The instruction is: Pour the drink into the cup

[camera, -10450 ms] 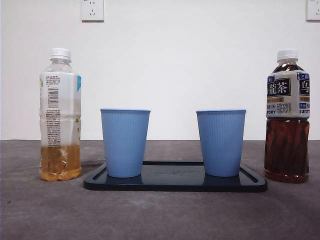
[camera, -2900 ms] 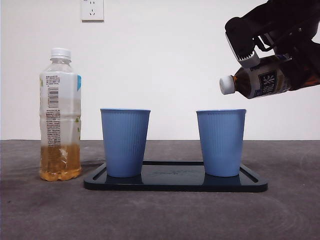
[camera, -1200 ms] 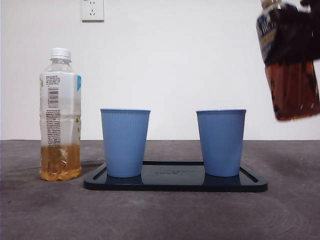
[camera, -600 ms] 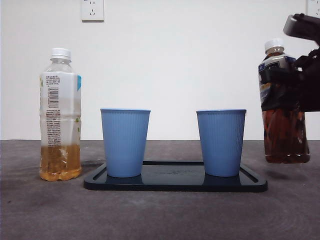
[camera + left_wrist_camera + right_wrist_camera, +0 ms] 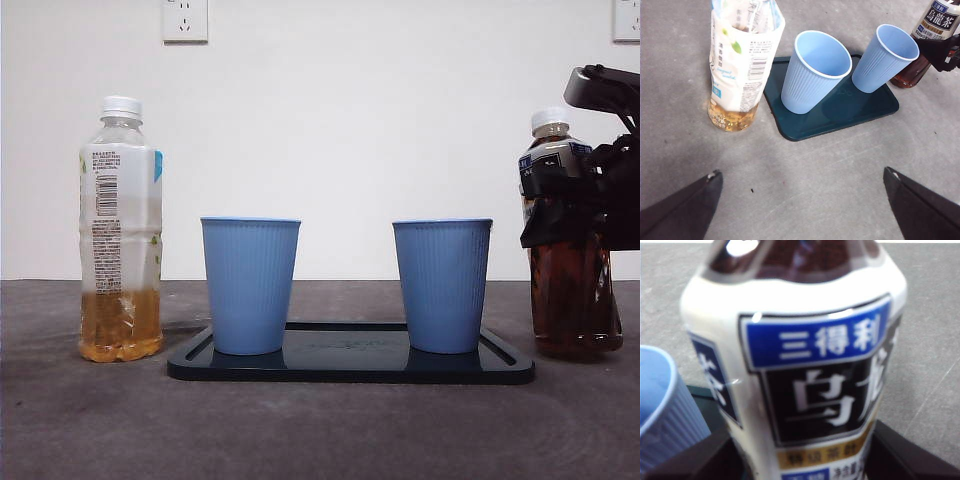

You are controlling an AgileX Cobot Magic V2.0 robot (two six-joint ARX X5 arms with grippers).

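A dark oolong tea bottle (image 5: 572,300) with a white cap on stands upright at the far right, its base at or just above the table. My right gripper (image 5: 585,195) is opening around its label; the right wrist view shows the label (image 5: 805,365) filling the frame between my jaws. Two blue ribbed cups, the left cup (image 5: 250,285) and the right cup (image 5: 442,285), stand on a dark tray (image 5: 350,368). The bottle is to the right of the right cup. My left gripper (image 5: 801,174) is open and empty, above the table in front of the tray.
A capped pale tea bottle (image 5: 121,230), about a third full, stands left of the tray. A white wall with power sockets (image 5: 185,20) rises behind the table. Grey tabletop (image 5: 320,430) lies in front of the tray.
The right gripper has carried the dark bottle down from high at the right to table level, upright. Cups, tray and pale bottle have not moved.
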